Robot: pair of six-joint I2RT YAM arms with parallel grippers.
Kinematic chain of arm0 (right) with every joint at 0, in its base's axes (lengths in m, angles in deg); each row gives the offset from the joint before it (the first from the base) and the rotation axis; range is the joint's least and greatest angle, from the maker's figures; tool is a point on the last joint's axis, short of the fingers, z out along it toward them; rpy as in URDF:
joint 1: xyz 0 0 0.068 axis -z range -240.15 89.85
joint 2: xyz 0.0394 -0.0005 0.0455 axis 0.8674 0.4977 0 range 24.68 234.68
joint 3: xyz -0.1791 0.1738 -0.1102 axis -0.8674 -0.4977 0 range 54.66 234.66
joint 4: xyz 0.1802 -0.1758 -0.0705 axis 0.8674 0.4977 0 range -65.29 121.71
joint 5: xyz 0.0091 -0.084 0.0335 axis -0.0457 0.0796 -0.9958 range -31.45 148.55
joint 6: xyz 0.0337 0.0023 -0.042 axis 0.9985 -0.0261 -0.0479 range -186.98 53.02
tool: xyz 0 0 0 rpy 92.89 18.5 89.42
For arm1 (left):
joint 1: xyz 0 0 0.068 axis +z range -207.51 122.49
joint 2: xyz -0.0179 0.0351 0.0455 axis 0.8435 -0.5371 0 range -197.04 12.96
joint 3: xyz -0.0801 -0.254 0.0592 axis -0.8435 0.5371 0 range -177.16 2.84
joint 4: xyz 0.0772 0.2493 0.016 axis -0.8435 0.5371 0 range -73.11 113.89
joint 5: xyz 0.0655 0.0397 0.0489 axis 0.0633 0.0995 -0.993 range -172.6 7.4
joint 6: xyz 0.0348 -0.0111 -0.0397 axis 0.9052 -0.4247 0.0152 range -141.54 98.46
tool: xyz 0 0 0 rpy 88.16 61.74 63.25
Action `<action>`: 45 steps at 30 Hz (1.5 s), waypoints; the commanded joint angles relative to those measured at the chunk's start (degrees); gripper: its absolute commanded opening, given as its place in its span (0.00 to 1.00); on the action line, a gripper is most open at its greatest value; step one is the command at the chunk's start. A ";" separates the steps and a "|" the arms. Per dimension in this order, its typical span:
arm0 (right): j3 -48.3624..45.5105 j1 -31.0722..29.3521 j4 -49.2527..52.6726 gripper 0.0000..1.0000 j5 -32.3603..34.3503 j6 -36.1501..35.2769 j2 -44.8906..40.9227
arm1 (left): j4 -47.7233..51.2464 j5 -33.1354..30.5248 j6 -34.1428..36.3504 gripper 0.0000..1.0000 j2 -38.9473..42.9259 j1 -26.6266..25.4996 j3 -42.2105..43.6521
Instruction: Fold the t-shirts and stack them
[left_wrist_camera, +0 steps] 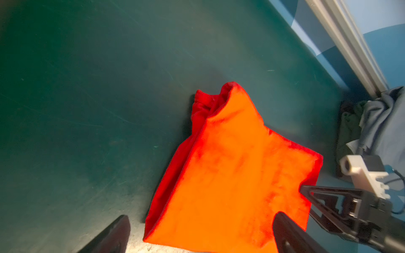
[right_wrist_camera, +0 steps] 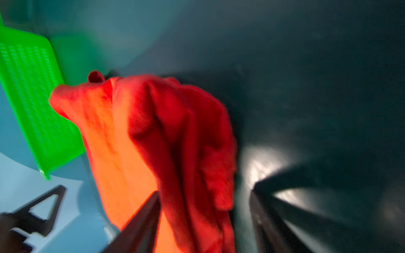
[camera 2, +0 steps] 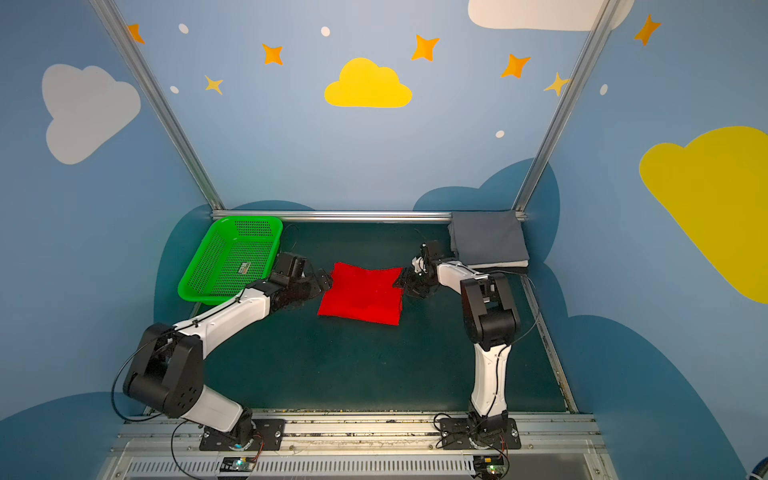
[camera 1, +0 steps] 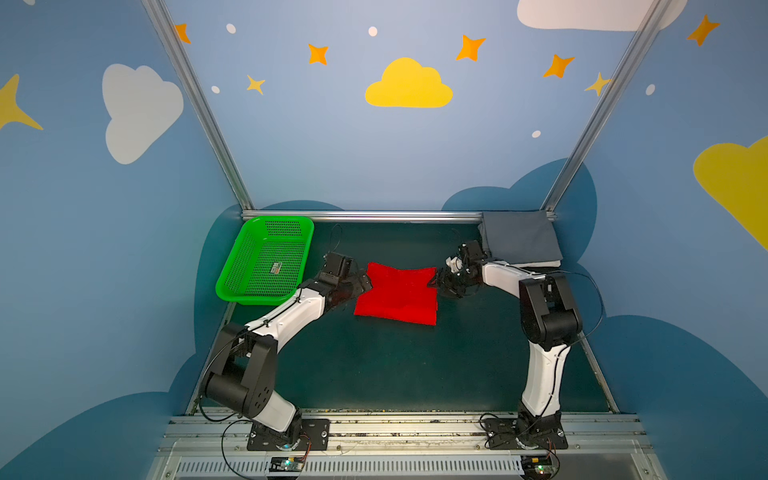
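A bright red t-shirt, folded to a rough square, lies mid-table. My left gripper sits at its far left corner, wide open, fingers straddling the cloth's edge in the left wrist view. My right gripper is at the far right corner. In the right wrist view a bunched fold of red cloth lies between its fingers, with a gap beside one finger. A grey folded t-shirt tops a stack at the back right, with a white layer beneath.
A green perforated basket stands at the back left, close behind my left wrist. An aluminium rail runs along the table's far edge. Dark green table surface stretches in front of the red t-shirt.
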 commanded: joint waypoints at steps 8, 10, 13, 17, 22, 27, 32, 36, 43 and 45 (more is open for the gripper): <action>2.90 -2.51 2.42 0.15 7.38 1.11 6.04 | -0.18 0.28 -0.05 1.00 5.89 -0.01 6.54; 4.37 -2.37 2.71 0.00 8.24 1.04 6.38 | -0.80 0.27 -0.51 1.00 6.59 -0.04 7.86; 8.56 -2.19 4.49 0.00 8.48 0.60 7.35 | -1.34 0.37 -1.43 1.00 7.90 -0.09 9.64; 14.92 -2.02 7.92 0.00 8.96 -1.07 8.29 | -1.53 -0.49 -2.43 1.00 10.35 -0.11 12.01; 24.75 -1.45 15.43 0.00 14.35 -6.26 8.31 | -1.27 -1.92 -3.15 1.00 13.60 -0.07 14.52; 34.53 0.11 22.40 0.00 16.73 -12.68 8.53 | -0.27 -3.06 -2.93 1.00 15.58 -0.10 15.33; 42.44 2.36 26.50 0.00 18.02 -17.49 8.25 | -0.56 -3.00 -2.76 1.00 15.69 -0.12 15.37; 48.37 3.96 28.93 0.00 21.47 -20.45 8.47 | -0.63 -1.85 -2.37 1.00 14.06 -0.07 14.34; 57.83 8.64 29.85 0.00 23.08 -25.84 8.43 | 0.01 -1.26 -1.32 1.00 12.21 -0.09 12.33; 60.75 10.21 30.19 0.00 23.47 -27.10 9.16 | 0.05 -1.39 -1.32 1.00 11.83 -0.10 12.19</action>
